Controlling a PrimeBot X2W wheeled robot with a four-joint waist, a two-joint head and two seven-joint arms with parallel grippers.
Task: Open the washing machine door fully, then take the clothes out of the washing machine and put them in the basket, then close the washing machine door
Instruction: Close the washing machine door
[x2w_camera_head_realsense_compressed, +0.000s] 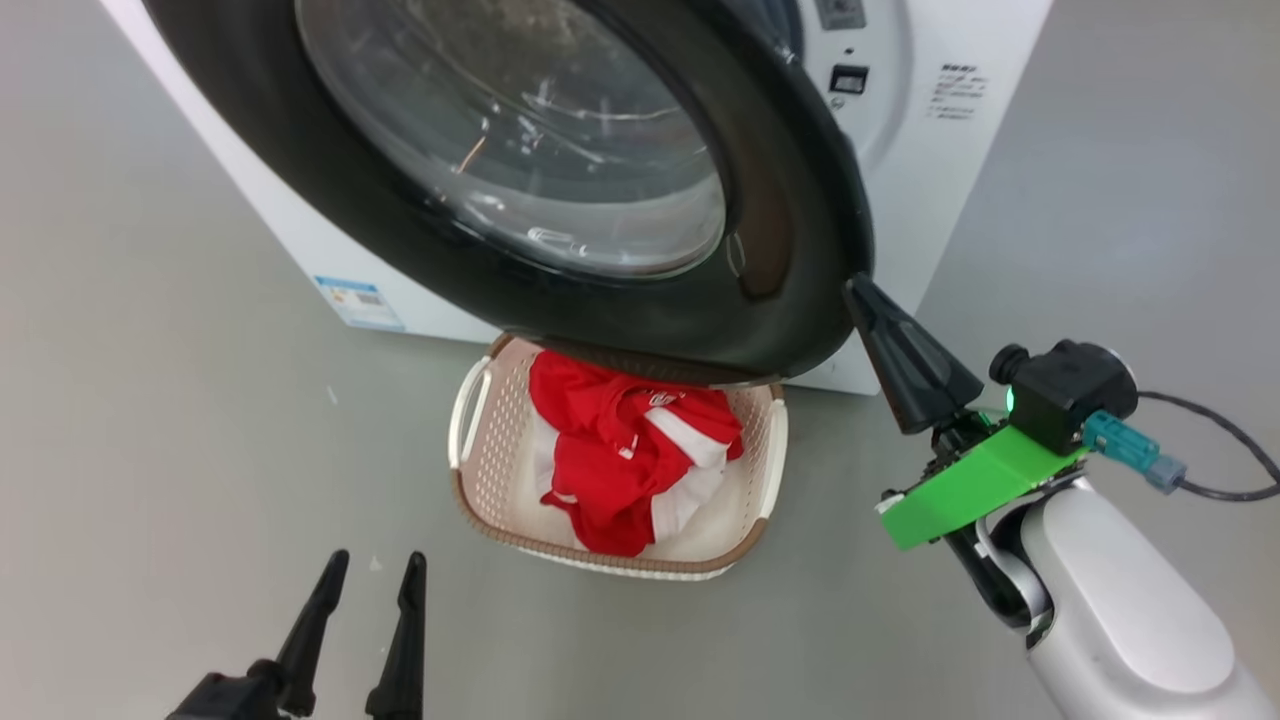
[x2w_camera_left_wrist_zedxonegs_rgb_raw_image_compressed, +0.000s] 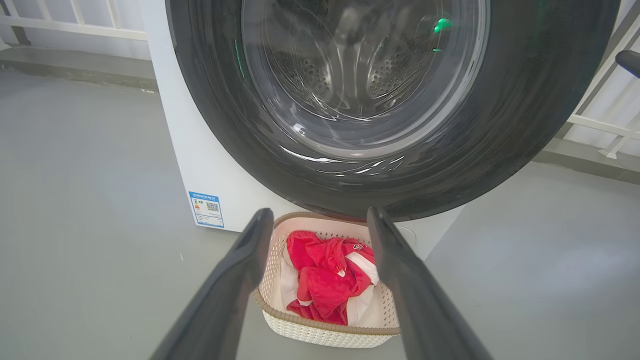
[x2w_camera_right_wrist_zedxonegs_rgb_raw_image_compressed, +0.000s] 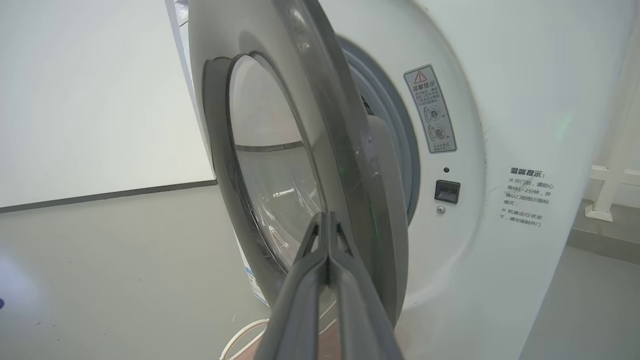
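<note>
The washing machine door (x2w_camera_head_realsense_compressed: 560, 200) with its wide black rim and clear glass bowl stands partly open before the white washing machine (x2w_camera_head_realsense_compressed: 940, 110), overhanging the basket. My right gripper (x2w_camera_head_realsense_compressed: 858, 290) is shut, empty, its tip touching the door's outer rim (x2w_camera_right_wrist_zedxonegs_rgb_raw_image_compressed: 350, 150) at the lower right edge. The red and white clothes (x2w_camera_head_realsense_compressed: 625, 450) lie heaped in the cream basket (x2w_camera_head_realsense_compressed: 470, 500) on the floor below the door. My left gripper (x2w_camera_head_realsense_compressed: 370, 575) hangs open and empty in front of the basket (x2w_camera_left_wrist_zedxonegs_rgb_raw_image_compressed: 325, 332), the clothes (x2w_camera_left_wrist_zedxonegs_rgb_raw_image_compressed: 327, 280) seen between its fingers. Through the door glass (x2w_camera_left_wrist_zedxonegs_rgb_raw_image_compressed: 360, 75) the steel drum shows.
A blue label (x2w_camera_head_realsense_compressed: 360, 300) sits low on the washer's front. The latch slot (x2w_camera_right_wrist_zedxonegs_rgb_raw_image_compressed: 446, 191) and warning stickers are on the washer face right of the opening. A white railing (x2w_camera_left_wrist_zedxonegs_rgb_raw_image_compressed: 600, 125) stands behind the machine. Grey floor spreads to both sides.
</note>
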